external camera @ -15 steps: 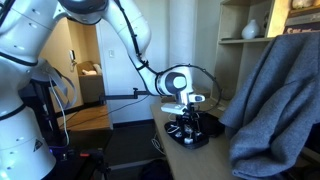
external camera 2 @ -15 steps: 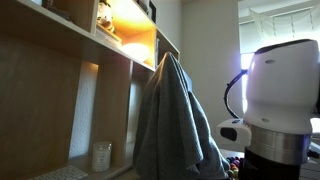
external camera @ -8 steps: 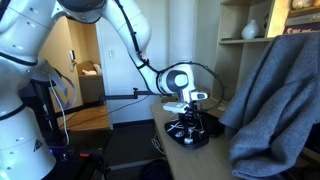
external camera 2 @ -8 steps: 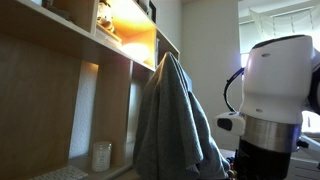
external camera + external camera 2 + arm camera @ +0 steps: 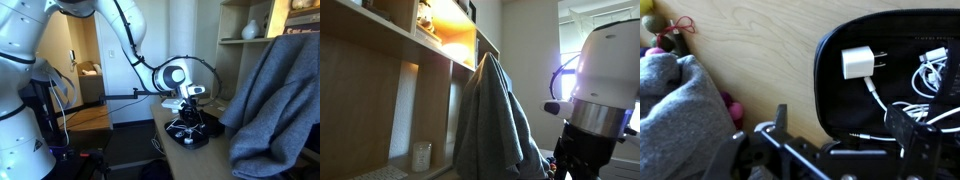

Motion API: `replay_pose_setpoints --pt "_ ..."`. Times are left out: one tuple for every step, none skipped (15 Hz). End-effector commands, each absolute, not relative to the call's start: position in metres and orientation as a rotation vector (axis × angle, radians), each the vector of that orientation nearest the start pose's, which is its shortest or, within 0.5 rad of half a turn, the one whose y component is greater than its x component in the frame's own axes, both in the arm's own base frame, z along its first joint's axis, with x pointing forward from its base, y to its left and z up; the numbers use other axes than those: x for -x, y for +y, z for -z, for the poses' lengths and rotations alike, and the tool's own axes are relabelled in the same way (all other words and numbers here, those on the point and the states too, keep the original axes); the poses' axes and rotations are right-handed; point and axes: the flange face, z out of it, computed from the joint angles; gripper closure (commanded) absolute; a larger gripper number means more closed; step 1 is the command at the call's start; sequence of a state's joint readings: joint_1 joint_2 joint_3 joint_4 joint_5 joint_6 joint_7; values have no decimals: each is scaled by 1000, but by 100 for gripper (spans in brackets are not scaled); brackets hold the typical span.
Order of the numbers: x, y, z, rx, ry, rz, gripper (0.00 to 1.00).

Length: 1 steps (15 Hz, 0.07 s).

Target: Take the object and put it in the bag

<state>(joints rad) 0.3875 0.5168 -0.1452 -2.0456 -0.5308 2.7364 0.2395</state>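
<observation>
Your gripper [image 5: 835, 150] stands wide and empty at lower frame; the white charger [image 5: 858, 63], light, rigid, already lies in the floppy black bag [image 5: 824, 90], centre-right.

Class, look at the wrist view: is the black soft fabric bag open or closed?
Open. The black soft fabric bag lies unzipped, showing a white plug charger and white cables inside.

The hand [image 5: 189, 106] now sits a little higher over the bag [image 5: 190, 131], and the arm has swung upward.

glossy white rounded arm [image 5: 30, 40], black cable along it, black jaws.
</observation>
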Motion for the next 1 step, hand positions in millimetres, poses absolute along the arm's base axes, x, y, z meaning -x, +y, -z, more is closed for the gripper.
replay_pose_setpoints --pt "-585 167 -200 3282 -840 393 0"
